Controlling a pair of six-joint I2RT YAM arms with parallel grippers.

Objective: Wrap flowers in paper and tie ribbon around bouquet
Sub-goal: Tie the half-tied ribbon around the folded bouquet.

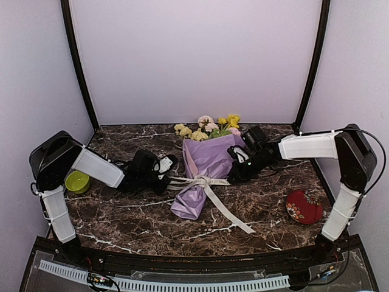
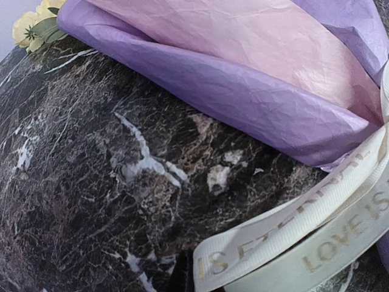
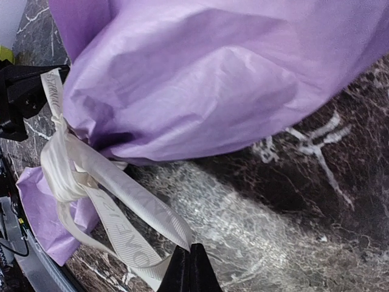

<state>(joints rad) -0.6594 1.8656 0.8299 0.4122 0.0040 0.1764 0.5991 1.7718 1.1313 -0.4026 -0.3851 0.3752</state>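
Note:
The bouquet lies mid-table: yellow and pink flowers (image 1: 209,128) stick out of the far end of a lilac paper (image 1: 206,158) cone. A cream ribbon (image 1: 203,180) is knotted round the cone's waist, and one long tail trails toward the front right. My left gripper (image 1: 165,172) is just left of the knot, shut on a ribbon loop (image 2: 292,237). Only its dark tips (image 2: 182,281) show in the left wrist view. On the knot's right side my right gripper (image 1: 234,176) is shut, its fingertips (image 3: 189,258) pinching another ribbon loop (image 3: 121,194).
A green bowl (image 1: 77,181) sits at the left edge beside my left arm. A red patterned dish (image 1: 302,207) lies front right near the right arm's base. Dark marble tabletop (image 1: 134,213) surrounds the bouquet, with walls on three sides.

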